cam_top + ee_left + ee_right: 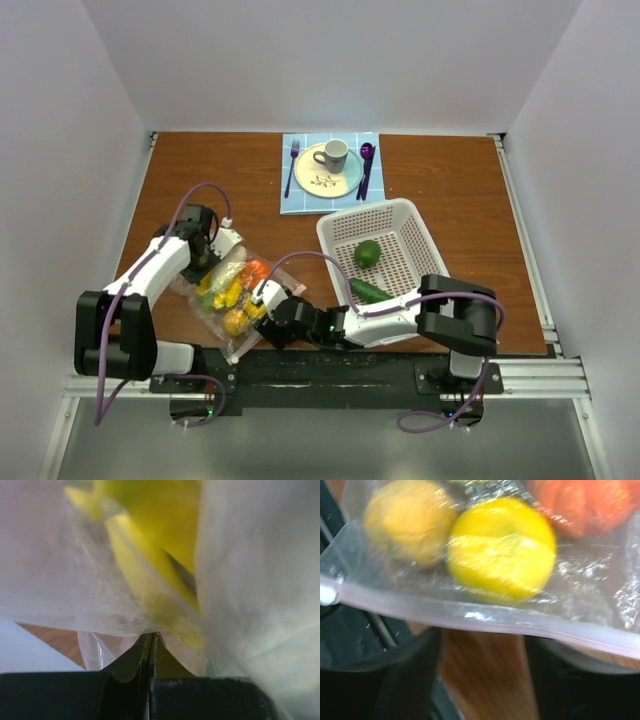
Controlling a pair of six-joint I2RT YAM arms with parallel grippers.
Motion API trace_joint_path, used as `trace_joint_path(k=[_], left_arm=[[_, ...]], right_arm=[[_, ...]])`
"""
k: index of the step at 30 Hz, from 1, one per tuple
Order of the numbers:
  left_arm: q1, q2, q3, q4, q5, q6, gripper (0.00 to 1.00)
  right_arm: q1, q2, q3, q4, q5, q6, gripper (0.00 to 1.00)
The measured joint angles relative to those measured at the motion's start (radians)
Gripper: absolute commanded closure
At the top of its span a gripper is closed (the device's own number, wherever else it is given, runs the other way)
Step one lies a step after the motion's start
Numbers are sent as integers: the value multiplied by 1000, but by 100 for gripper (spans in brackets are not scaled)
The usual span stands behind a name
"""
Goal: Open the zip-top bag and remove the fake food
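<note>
Near the front left of the desk (220, 180) lies the clear bag (232, 342), with a yellow toy fruit (502, 547) and an orange piece (580, 502) showing through the plastic. The left pincer (151, 636) is clenched on the bag's film at its far edge. The right pincer (482, 650) sits at the pink zip strip (470, 616), fingers apart and grasping nothing. Just right of the bag, a white basket (410, 222) holds a cucumber (370, 291) and a round green fruit (367, 253).
</note>
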Motion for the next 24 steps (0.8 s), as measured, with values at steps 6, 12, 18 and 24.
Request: trace_joint_path(k=[6, 12, 18, 24], left_arm=[[-4, 90, -2, 30, 25, 1, 100], [-5, 141, -18, 71, 30, 10, 100], [-5, 146, -28, 88, 36, 24, 100], [3, 146, -34, 103, 29, 31, 100]], right_arm=[[-28, 28, 0, 123, 9, -22, 3], [-27, 48, 5, 210, 28, -58, 2], [-28, 140, 66, 211, 24, -69, 15], [-41, 132, 56, 200, 3, -51, 76]])
